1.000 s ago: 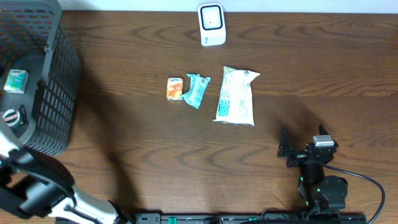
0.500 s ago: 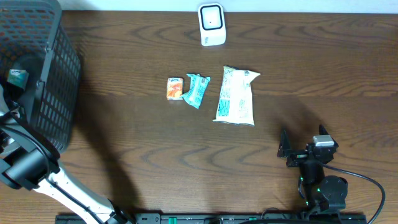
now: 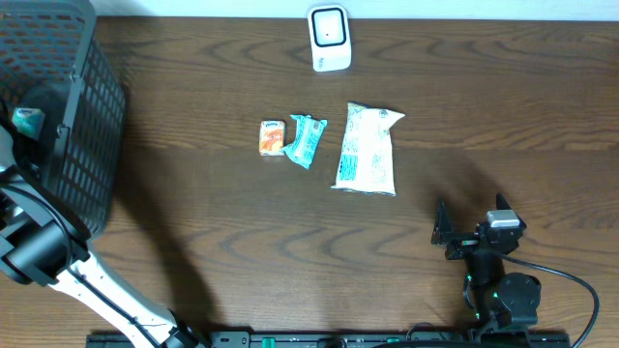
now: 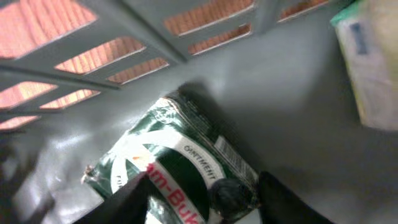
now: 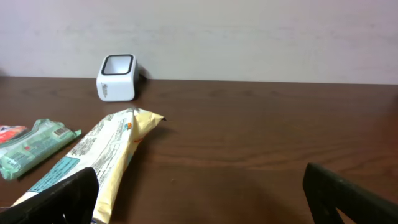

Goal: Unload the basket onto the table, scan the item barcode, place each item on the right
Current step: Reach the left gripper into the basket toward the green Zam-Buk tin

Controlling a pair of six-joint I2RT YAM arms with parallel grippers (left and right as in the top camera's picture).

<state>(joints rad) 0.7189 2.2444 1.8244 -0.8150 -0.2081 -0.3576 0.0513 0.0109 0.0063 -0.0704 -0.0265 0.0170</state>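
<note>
In the left wrist view a green ointment packet (image 4: 180, 155) with a black cap (image 4: 231, 194) lies on the grey floor of the basket (image 4: 280, 112). My left gripper (image 4: 206, 182) has one dark finger on each side of it, close against it. Whether they press on it does not show. In the overhead view the left arm (image 3: 34, 246) reaches into the dark mesh basket (image 3: 87, 116) at the far left. The white scanner (image 3: 329, 39) stands at the table's back edge. My right gripper (image 3: 471, 224) rests at the front right, open, nothing between its fingers (image 5: 56, 199).
An orange pack (image 3: 272, 137), a teal pack (image 3: 306, 140) and a large white-and-yellow bag (image 3: 367, 150) lie mid-table. The bag (image 5: 99, 155) lies just ahead of the right gripper's left finger. A pale yellow-green pack (image 4: 373, 62) also lies in the basket.
The left arm has swung further into the basket and now covers the ointment packet on its floor. Its jaws have narrowed. The right arm has not moved.
</note>
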